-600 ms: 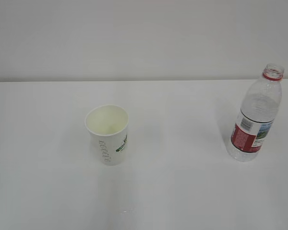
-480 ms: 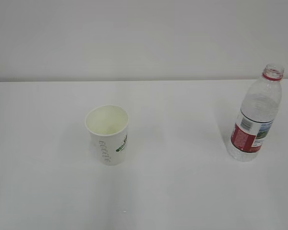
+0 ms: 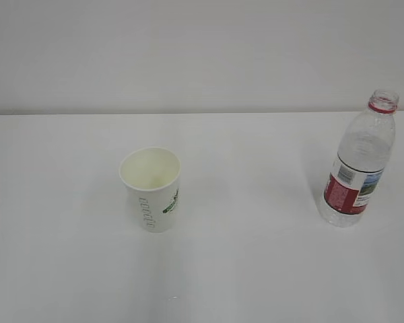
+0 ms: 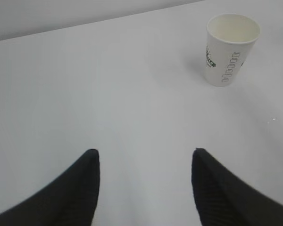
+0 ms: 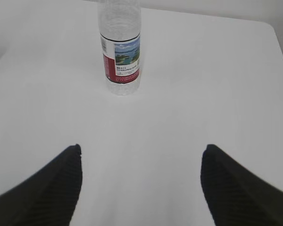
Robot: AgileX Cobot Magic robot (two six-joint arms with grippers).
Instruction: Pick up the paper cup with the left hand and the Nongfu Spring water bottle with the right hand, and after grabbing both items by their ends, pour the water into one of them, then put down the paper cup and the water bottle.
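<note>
Paper cup standing upright on the white table, left of centre in the exterior view, mouth open upward, green leaf mark and grey-green lettering on its side. Nongfu Spring water bottle upright near the table's right edge, well apart from the cup, uncapped, with a red neck ring and a red-and-white label; the water inside cannot be clearly made out. Neither arm appears in the exterior view. Left wrist view: the left hand hangs above bare table with its two black fingers spread and nothing between them; the cup stands far ahead, toward the upper right. Right wrist view: the right hand has its fingers spread wide, gripping nothing; the bottle stands ahead, slightly left of the jaw gap, its top cut off by the frame edge.
</note>
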